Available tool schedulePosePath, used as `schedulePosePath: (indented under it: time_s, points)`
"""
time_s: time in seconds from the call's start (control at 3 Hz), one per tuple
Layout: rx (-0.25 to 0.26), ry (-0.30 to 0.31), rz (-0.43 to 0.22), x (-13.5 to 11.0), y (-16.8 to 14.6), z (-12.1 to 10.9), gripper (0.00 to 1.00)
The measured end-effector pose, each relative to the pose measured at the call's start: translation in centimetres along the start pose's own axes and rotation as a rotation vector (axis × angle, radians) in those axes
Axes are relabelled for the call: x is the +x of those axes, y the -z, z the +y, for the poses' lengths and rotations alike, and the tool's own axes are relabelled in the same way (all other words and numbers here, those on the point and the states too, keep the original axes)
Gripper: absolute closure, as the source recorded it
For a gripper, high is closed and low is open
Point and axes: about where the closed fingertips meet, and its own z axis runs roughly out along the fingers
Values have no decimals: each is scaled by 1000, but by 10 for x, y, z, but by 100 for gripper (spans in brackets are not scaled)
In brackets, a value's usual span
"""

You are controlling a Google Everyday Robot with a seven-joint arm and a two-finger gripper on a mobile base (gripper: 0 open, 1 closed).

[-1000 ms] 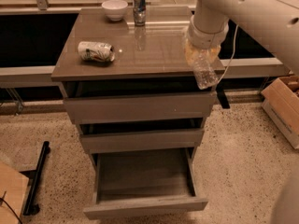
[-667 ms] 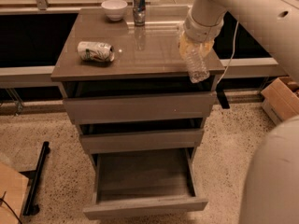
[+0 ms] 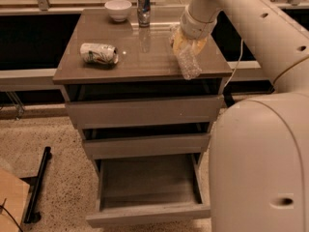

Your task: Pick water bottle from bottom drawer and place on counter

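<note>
Camera view, single frame. Arm enters from upper right; gripper point(image 3: 186, 43) sits over the right part of the counter point(image 3: 145, 57), close above its surface. Fingers point(image 3: 178, 39) are opening around the water bottle point(image 3: 188, 63): yellowish pads flank the bottle's upper end, and the clear body sticks out below them, tilted, lower end slanting toward the counter's front right edge. Cannot tell whether the lower end touches the slab or hangs just above it. Bottle's cap end is hidden between the fingers. Bottom drawer point(image 3: 147, 215) is pulled well out, grey inside showing, nothing visible in it. Middle drawer point(image 3: 147, 145) and top drawer point(image 3: 145, 111) stand slightly out, stepped one behind the other. On the counter: crushed white can point(image 3: 99, 53) lying on its side at left, well apart from the bottle; slim silver can point(image 3: 143, 8) upright at the rear centre; white bowl point(image 3: 118, 8) just left of that can. Robot body point(image 3: 260, 168) fills the lower right. Black bar point(image 3: 36, 187) lies on the speckled floor at left.
</note>
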Motion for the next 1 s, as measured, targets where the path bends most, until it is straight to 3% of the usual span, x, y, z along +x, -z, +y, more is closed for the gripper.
schedulePosePath:
  time_s: [0.67, 1.0]
  points:
    - [-70, -39, 28, -25, -37, 9, 35]
    - [-93, -34, 6, -37, -36, 18, 12]
